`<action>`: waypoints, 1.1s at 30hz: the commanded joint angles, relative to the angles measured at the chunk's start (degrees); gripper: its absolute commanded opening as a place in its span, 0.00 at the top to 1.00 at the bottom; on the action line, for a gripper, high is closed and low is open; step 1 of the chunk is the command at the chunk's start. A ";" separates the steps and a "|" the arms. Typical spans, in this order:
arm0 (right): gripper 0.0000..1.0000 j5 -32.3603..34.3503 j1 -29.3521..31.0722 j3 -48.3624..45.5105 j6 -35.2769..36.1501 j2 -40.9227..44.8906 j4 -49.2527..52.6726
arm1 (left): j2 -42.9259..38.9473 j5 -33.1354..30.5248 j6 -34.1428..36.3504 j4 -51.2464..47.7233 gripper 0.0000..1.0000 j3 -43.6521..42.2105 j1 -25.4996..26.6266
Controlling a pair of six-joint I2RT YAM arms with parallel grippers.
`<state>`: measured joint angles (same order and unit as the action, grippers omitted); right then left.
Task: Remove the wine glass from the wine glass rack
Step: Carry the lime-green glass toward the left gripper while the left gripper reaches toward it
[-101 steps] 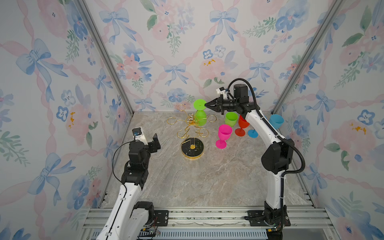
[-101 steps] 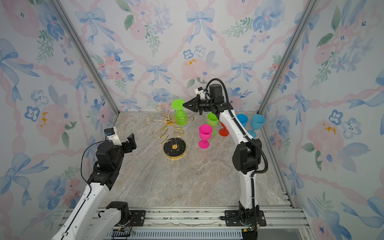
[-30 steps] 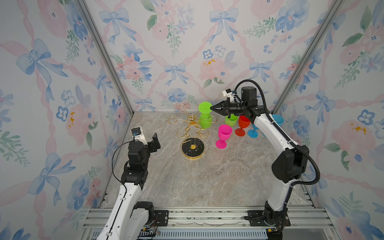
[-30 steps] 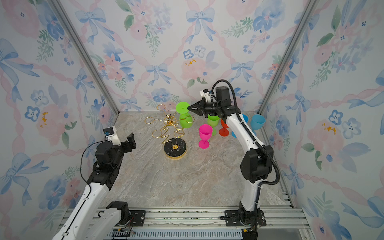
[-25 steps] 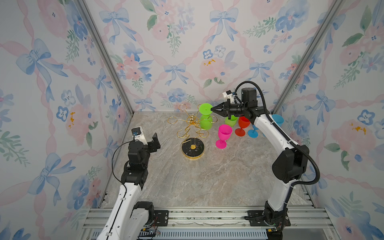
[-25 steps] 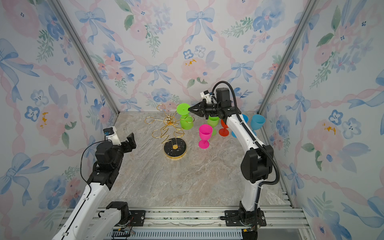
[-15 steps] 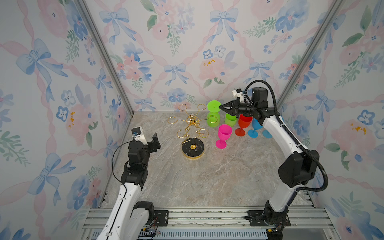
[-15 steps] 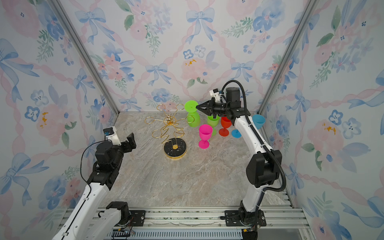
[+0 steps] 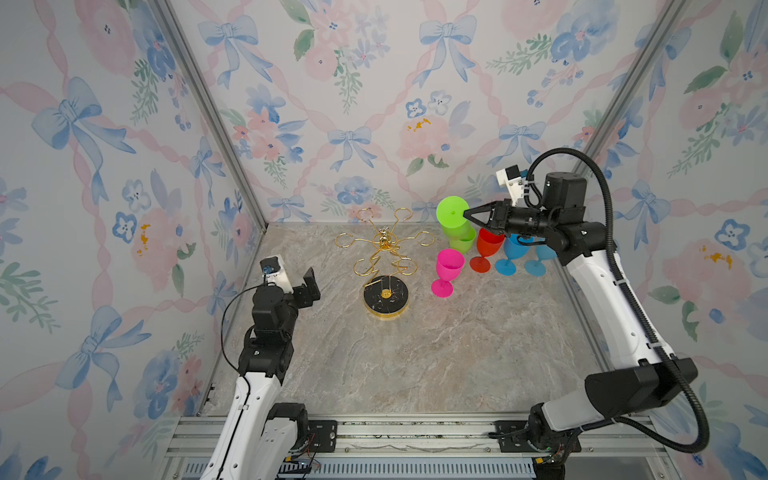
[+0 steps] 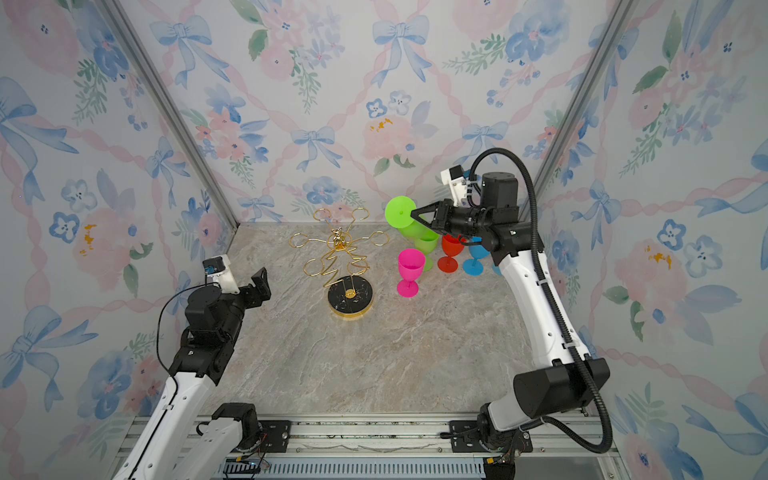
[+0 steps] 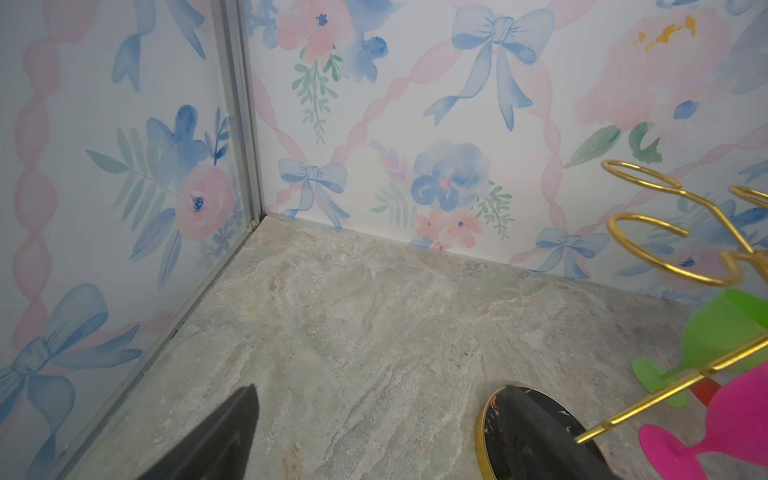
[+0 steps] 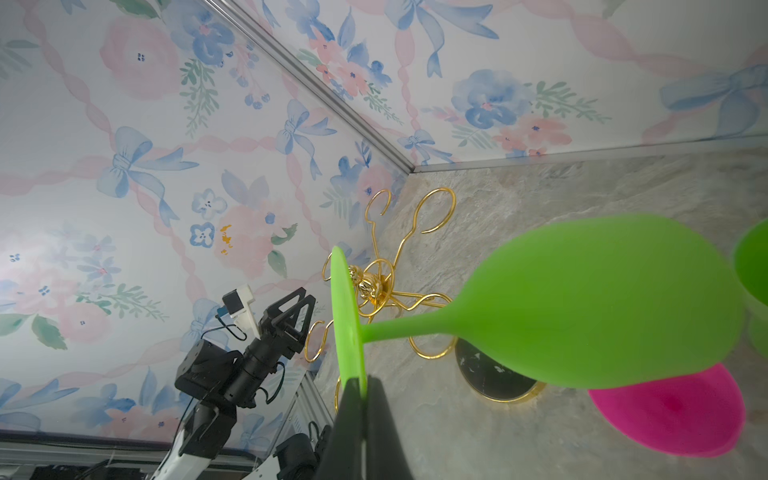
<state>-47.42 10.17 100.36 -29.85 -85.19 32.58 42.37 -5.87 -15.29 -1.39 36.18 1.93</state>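
The green wine glass (image 9: pixel 453 212) (image 10: pixel 400 212) hangs upside down and tilted in the air, just right of the wine glass rack and clear of its arms. My right gripper (image 9: pixel 465 214) (image 10: pixel 412 215) (image 12: pixel 363 386) is shut on the rim of its foot disc; the bowl (image 12: pixel 602 299) points down toward the back right. The gold wire wine glass rack (image 9: pixel 384 245) (image 10: pixel 338 243) (image 12: pixel 374 286) stands on its black base (image 11: pixel 528 432) with every visible ring empty. My left gripper (image 9: pixel 305 286) (image 10: pixel 255 286) (image 11: pixel 380 390) is open, held well above the table at the left, empty.
On the table right of the rack stand a pink glass (image 9: pixel 449 266), a second green glass (image 9: pixel 464 243), a red glass (image 9: pixel 486 249) and two blue glasses (image 9: pixel 513 251), close under the right arm. Floral walls enclose the left, back and right sides.
My right arm has carried the green glass to the right, off the rack's arm and away from it. The left arm has stayed where it was.
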 commanded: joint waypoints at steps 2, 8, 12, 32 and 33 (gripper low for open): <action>1.00 8.31 -0.18 -4.56 10.49 6.50 6.80 | -1.73 9.30 -1.47 -6.67 0.09 6.64 -0.35; 1.00 12.79 0.80 -11.14 15.43 15.21 6.71 | -2.30 22.52 -2.40 -12.31 0.10 13.70 -0.31; 1.00 16.52 3.55 -16.08 19.01 20.54 6.56 | -2.20 33.74 -5.49 -12.67 0.10 15.29 -0.26; 1.00 19.73 15.39 -30.25 23.16 36.06 5.85 | -2.05 36.98 -10.82 -11.10 0.18 14.55 31.18; 1.00 19.66 16.28 -30.38 23.52 36.07 5.97 | -1.47 35.34 -11.25 -9.92 0.19 13.84 33.80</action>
<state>-26.85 24.32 70.89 -7.66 -49.39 40.05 39.70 37.12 -25.10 -13.15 51.81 31.29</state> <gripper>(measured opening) 0.046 0.817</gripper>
